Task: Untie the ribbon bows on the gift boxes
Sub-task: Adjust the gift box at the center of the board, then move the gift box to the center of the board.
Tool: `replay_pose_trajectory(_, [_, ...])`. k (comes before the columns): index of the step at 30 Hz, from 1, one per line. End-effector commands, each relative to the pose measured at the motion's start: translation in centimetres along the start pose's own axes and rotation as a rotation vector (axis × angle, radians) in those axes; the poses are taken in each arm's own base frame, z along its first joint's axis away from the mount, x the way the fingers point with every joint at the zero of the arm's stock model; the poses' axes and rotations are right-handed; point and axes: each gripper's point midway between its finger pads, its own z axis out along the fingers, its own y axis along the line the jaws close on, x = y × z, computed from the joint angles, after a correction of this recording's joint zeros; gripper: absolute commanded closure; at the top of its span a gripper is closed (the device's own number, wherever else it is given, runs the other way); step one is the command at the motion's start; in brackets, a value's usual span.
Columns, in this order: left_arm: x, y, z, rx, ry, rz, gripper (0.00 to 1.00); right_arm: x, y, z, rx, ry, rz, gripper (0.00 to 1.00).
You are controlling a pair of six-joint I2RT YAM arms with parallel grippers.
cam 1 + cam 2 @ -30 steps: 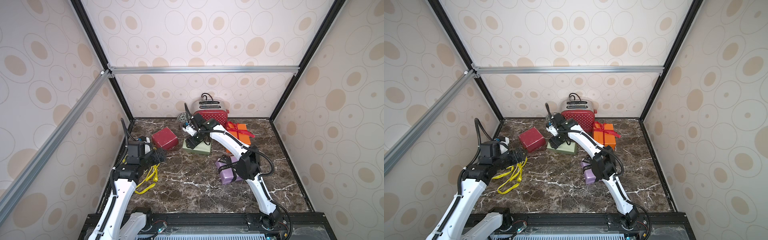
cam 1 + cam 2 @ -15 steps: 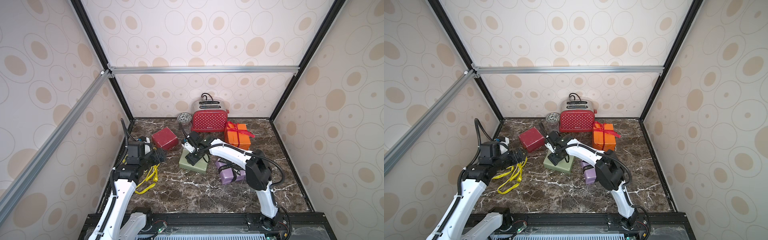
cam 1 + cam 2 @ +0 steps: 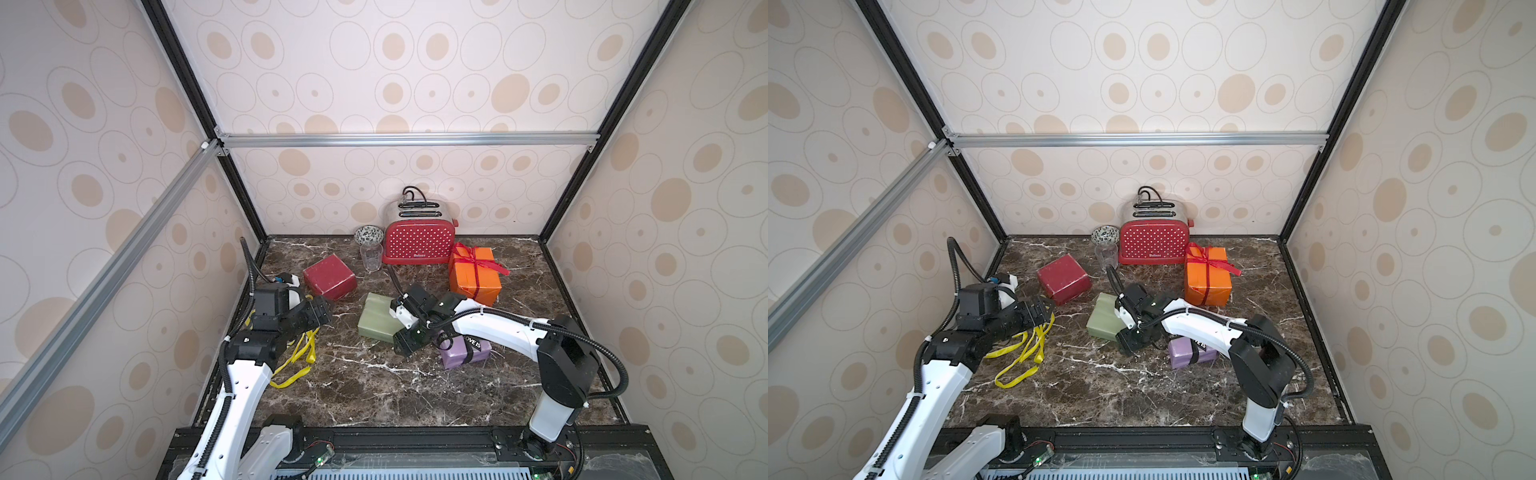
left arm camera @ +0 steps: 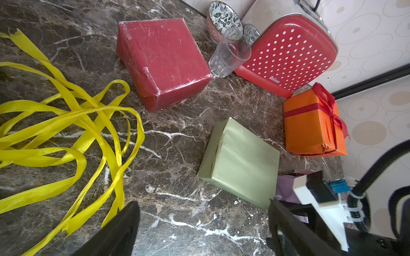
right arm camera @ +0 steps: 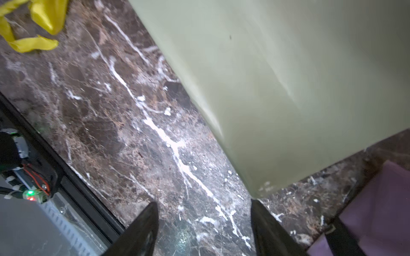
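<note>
An orange gift box (image 3: pixel 476 286) keeps its red ribbon bow (image 3: pixel 473 259) tied. The lilac box (image 3: pixel 457 355) still wears a black lettered ribbon (image 3: pixel 473 344). The dark red box (image 3: pixel 329 277) and the olive green box (image 3: pixel 376 318) are bare. Loose yellow ribbons (image 3: pixel 299 353) lie by the left wall. My right gripper (image 5: pixel 204 205) is open and empty at the near corner of the green box (image 5: pixel 277 77), beside the lilac box (image 5: pixel 377 199). My left gripper (image 4: pixel 203 206) is open and empty above the marble, between the yellow ribbons (image 4: pixel 66 126) and the green box (image 4: pixel 241 159).
A red white-dotted toaster (image 3: pixel 417 245) stands at the back wall with a clear glass (image 3: pixel 371 257) and a patterned bowl (image 3: pixel 368 235) to its left. The walls enclose the marble table (image 3: pixel 374 395) on three sides.
The right arm swept from the back by the toaster toward the front, and the green box slid forward with it. Its jaws have narrowed a little. The left arm has not moved.
</note>
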Motion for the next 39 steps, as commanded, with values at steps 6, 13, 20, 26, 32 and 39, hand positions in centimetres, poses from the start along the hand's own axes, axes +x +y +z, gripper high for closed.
replay_pose_trajectory(6, [-0.5, -0.3, -0.7, 0.008, -0.035, 0.005, 0.10, -2.7, -2.3, 3.1, 0.142, 0.033, -0.003, 0.32])
replay_pose_trajectory(13, [-0.6, -0.2, -0.8, 0.003, -0.042, 0.007, 0.10, -8.4, -2.5, 6.0, 0.209, 0.000, -0.061, 0.34])
replay_pose_trajectory(20, [-0.4, -0.3, -0.7, 0.001, -0.036, 0.010, 0.10, -14.4, -1.9, 8.1, 0.234, -0.079, -0.132, 0.33])
replay_pose_trajectory(26, [-0.4, -0.3, -0.6, 0.000, -0.033, 0.010, 0.10, -19.7, 0.2, 8.6, 0.160, -0.199, -0.091, 0.33])
replay_pose_trajectory(32, [-0.4, -0.4, -0.6, 0.004, -0.031, 0.007, 0.10, -23.3, 1.6, 8.0, 0.102, -0.332, -0.053, 0.29])
replay_pose_trajectory(39, [-0.3, -0.6, -0.8, 0.012, -0.035, 0.017, 0.09, -24.8, 4.6, 2.0, -0.008, -0.441, -0.076, 0.27])
